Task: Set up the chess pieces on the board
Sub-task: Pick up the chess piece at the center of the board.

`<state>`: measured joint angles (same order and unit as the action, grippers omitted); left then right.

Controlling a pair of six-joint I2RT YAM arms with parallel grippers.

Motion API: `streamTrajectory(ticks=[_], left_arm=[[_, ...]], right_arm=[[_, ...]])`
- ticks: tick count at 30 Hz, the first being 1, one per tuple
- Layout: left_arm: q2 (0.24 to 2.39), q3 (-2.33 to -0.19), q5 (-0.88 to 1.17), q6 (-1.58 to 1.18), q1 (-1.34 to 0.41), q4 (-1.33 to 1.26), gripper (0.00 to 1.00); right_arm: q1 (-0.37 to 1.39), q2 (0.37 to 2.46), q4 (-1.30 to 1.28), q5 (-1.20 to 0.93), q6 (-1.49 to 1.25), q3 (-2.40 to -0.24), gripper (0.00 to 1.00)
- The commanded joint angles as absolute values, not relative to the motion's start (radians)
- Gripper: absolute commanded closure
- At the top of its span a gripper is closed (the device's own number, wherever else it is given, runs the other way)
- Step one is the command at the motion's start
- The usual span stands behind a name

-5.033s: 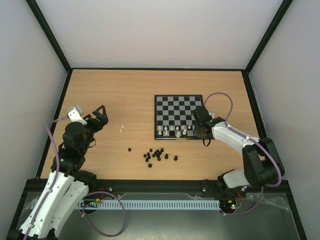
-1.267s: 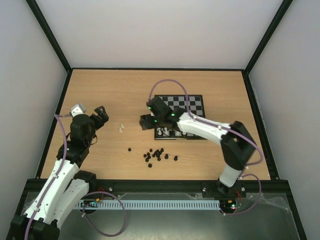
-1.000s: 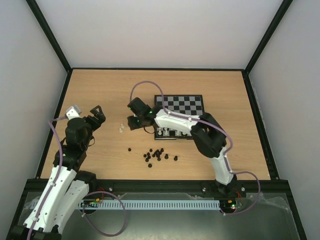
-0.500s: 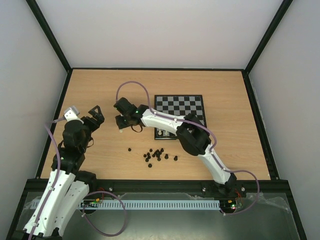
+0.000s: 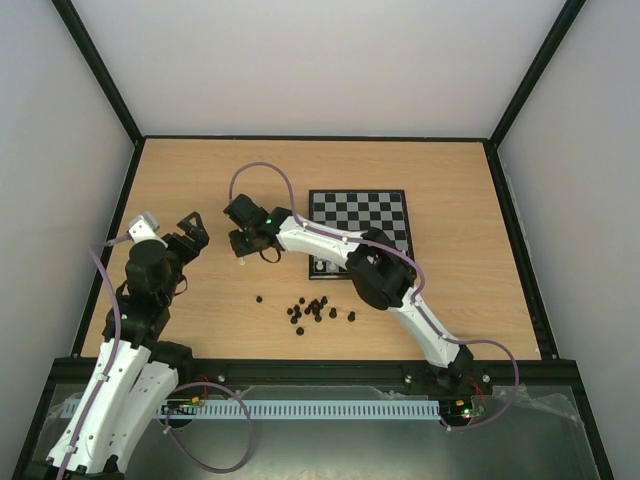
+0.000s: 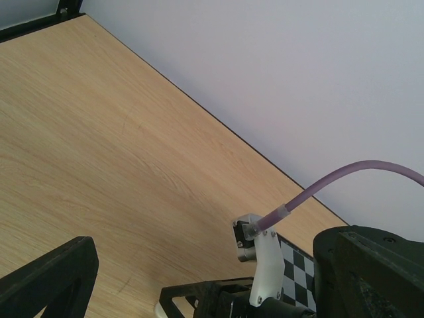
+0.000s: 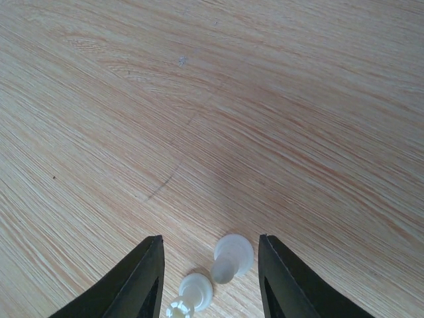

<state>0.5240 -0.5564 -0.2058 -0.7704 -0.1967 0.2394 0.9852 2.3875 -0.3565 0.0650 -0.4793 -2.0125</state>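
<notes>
Two small white chess pieces (image 7: 232, 257) stand upright on the bare wood, left of the board (image 5: 358, 222). From above they show as a pale speck (image 5: 242, 258). My right gripper (image 7: 211, 281) is open just over the table, with both pieces standing loose between its black fingers (image 7: 142, 278). The right arm reaches across the board's near left corner to get there (image 5: 240, 240). Several white pieces (image 5: 320, 266) stand along the board's near edge, partly hidden by that arm. My left gripper (image 5: 190, 230) hangs open and holds nothing, left of the two pieces.
A cluster of small black pieces (image 5: 315, 310) lies on the wood in front of the board, one stray (image 5: 259, 299) to its left. The right arm's purple cable (image 5: 255, 175) loops over the table. In the left wrist view the right wrist's white camera mount (image 6: 268, 265) is close ahead.
The right arm swung left from the board to the two white pieces and came down around them, its jaws widening a little. The left arm only shifted slightly.
</notes>
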Motion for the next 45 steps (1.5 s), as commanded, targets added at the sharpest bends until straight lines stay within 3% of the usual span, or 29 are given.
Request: streamTrajectory(ticks=[1, 19, 45], left_arm=[[0.516, -0.585, -0.198, -0.77, -0.192, 0.248, 0.0], [0.517, -0.581, -0.198, -0.77, -0.192, 0.242, 0.01], [0.517, -0.581, -0.198, -0.77, -0.192, 0.241, 0.01]], right_arm=[[0.993, 2.417, -0.424, 0.078, -0.475, -2.057, 0.6], [0.997, 2.433, -0.446, 0.095, -0.474, -2.072, 0.66], [0.997, 2.401, -0.478, 0.146, -0.476, -2.048, 0.98]])
